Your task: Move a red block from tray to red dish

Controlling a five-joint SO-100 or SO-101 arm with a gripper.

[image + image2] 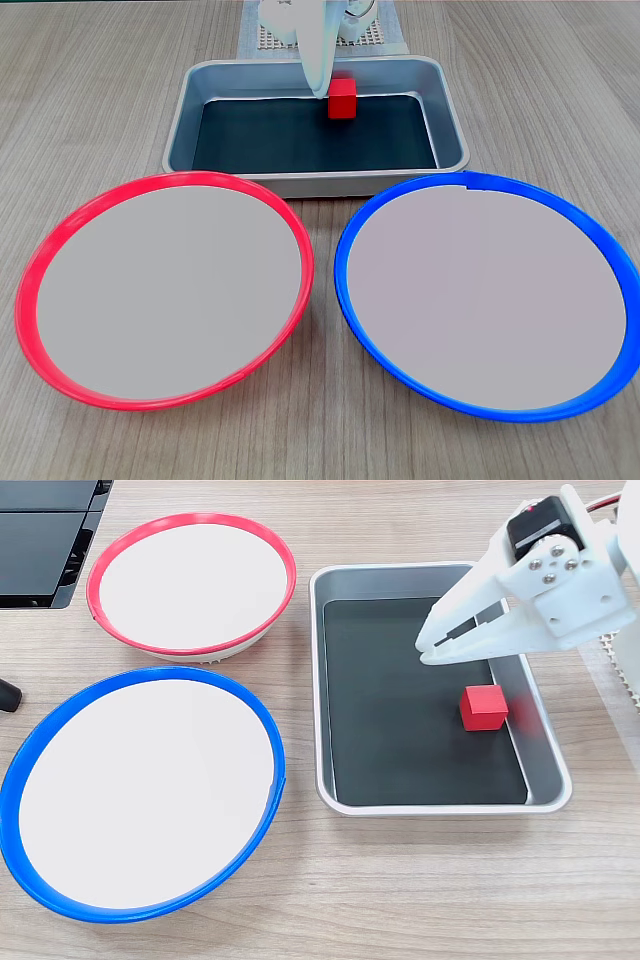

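Observation:
The red block (342,100) (484,707) lies on the dark bottom of the grey tray (300,185) (440,806), close to the wall nearest the arm. My white gripper (318,90) (423,651) hangs over the tray, its fingertips pointing down beside the block and a little apart from it. The jaws look closed together with nothing between them. The red dish (30,300) (190,520) stands beside the tray with nothing in it, left in one fixed view and top left in the other.
A blue-rimmed dish (345,285) (270,730) of the same size sits next to the red one. A black box (40,540) lies at the top left corner. The arm's base stands on a white mesh mat (265,38) behind the tray.

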